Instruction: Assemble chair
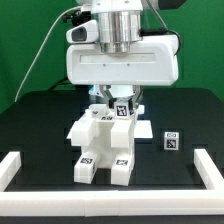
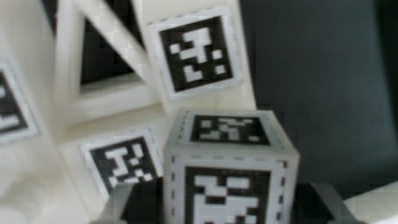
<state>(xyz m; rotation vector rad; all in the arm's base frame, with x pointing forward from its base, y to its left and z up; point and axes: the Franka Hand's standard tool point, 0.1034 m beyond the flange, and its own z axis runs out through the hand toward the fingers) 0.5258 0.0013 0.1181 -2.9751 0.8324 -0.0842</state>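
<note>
**Gripper clamped on a tagged block at the top of the chair build**

- Black table (image 1: 40, 120), green backdrop behind it. Low white border rails (image 1: 20, 165) run along the near edge and both sides.
- The arm (image 1: 120, 60) hangs over mid-table. Its wide white housing fills the upper centre of the exterior view and hides whatever is behind it.
- The chair (image 1: 100, 135) is partly built and sits mid-table, directly under the arm. It is a blocky white stack, stepped down toward the camera, with two square tags on its low front faces. In the wrist view, white bars and a tagged plate stand just behind the held part.
- The gripper (image 1: 120, 103) points straight down, right at the top of the chair stack.
- Tool state: jaws are narrow and holding the tagged block (image 2: 228, 165). The dark fingers (image 2: 128, 205) press against its two sides. The block is upright, with one tag on its top face and one on the face toward the wrist camera. I cannot tell whether it already touches the chair beneath.
- A loose cube (image 1: 171, 142) with a tag lies on the table at the exterior view's right, near the chair but apart from it.
</note>
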